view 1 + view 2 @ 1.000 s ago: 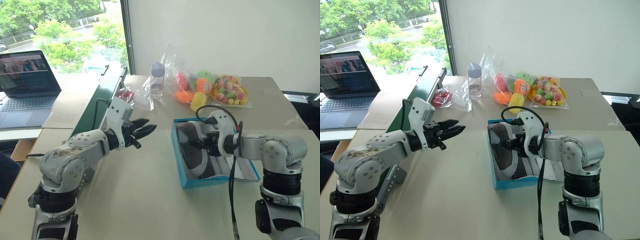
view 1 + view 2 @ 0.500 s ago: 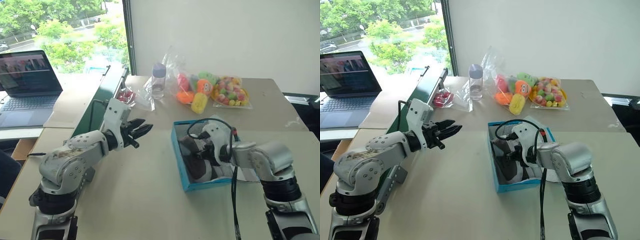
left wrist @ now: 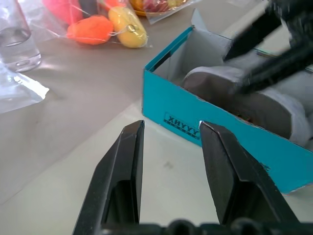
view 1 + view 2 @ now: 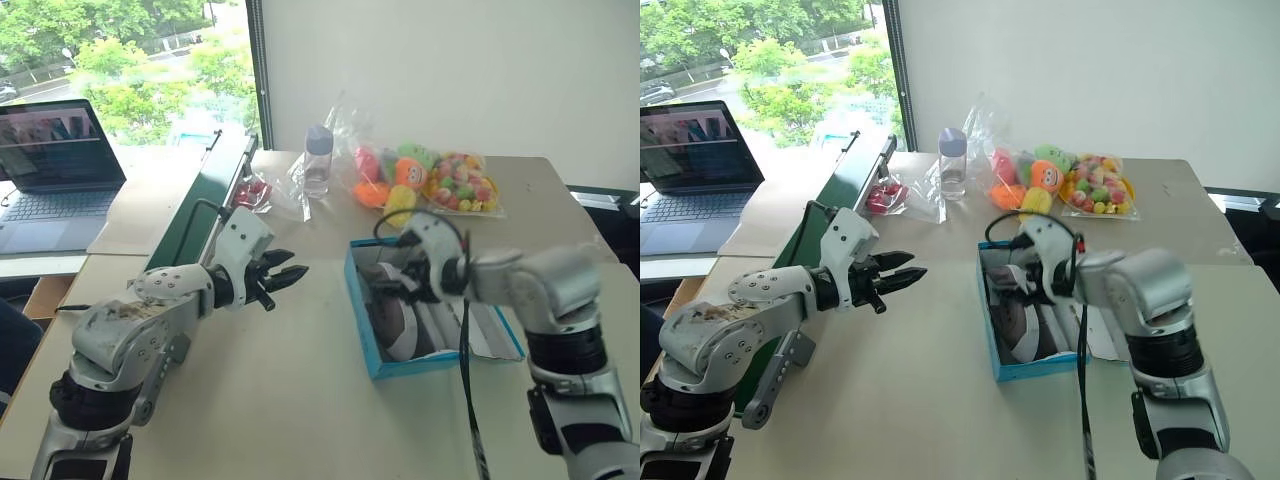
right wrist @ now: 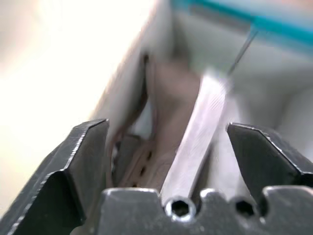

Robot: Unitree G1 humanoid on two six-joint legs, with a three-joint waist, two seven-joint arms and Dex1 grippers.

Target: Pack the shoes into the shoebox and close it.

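Grey canvas sneakers lay inside the blue shoebox on the table, lid not yet shut; judged light and soft in the uppers, stiffer at the white rubber soles, best pinched at heel or collar; cardboard walls likely thin, easily dented, lid best pushed by its free edge. Right gripper gaped wide and empty above the sneakers; left gripper part open, empty, just beside the box wall. Read on that wall: "XHYYY".
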